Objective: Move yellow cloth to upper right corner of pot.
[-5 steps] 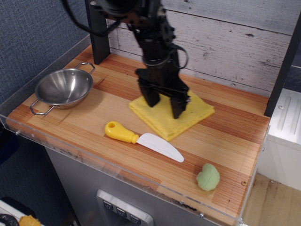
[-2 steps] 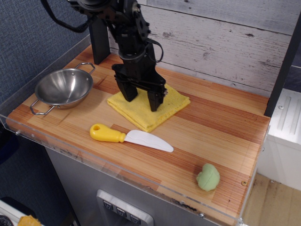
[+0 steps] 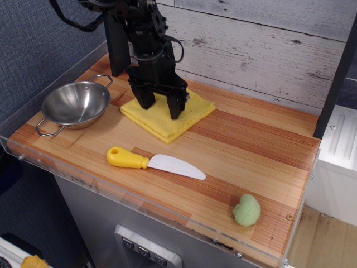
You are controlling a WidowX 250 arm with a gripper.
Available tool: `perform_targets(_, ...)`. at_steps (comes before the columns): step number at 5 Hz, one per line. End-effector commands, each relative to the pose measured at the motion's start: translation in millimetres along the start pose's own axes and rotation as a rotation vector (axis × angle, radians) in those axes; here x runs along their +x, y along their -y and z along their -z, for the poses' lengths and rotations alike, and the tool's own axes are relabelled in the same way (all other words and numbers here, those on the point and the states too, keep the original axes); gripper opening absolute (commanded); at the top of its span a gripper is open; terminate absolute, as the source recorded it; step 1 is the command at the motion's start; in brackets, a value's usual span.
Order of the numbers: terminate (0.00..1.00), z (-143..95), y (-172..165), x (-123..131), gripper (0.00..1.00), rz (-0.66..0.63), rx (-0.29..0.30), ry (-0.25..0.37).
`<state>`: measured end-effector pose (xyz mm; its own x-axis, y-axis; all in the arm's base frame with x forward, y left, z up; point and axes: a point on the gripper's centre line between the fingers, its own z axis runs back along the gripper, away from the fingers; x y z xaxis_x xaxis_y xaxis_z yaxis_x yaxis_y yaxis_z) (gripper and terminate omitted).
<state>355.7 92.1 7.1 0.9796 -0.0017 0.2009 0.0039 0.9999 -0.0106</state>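
The yellow cloth [image 3: 189, 113] lies folded and flat on the wooden counter, just right of the pot [image 3: 75, 103], with a small gap between them. The pot is a shiny steel bowl with two wire handles at the counter's left end. My black gripper [image 3: 161, 106] stands upright over the cloth's left half. Its two fingers are spread apart and their tips rest on the cloth. The part of the cloth under the fingers is hidden.
A white knife with a yellow handle [image 3: 154, 162] lies in front of the cloth. A small green lump [image 3: 246, 209] sits near the front right corner. A black post [image 3: 117, 44] stands behind the pot. A clear rim [image 3: 139, 207] edges the counter.
My gripper has moved left and back toward the pot, and the cloth has slid with it. The knife shifted left earlier and now lies still.
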Motion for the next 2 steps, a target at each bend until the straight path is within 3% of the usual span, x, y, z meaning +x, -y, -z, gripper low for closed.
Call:
perform_targets(1,0.0,0,-38,-1,1.0,-0.044,0.003,0.0)
perform_targets(2,0.0,-2,-49,-3,1.0,-0.046,-0.004,-0.004)
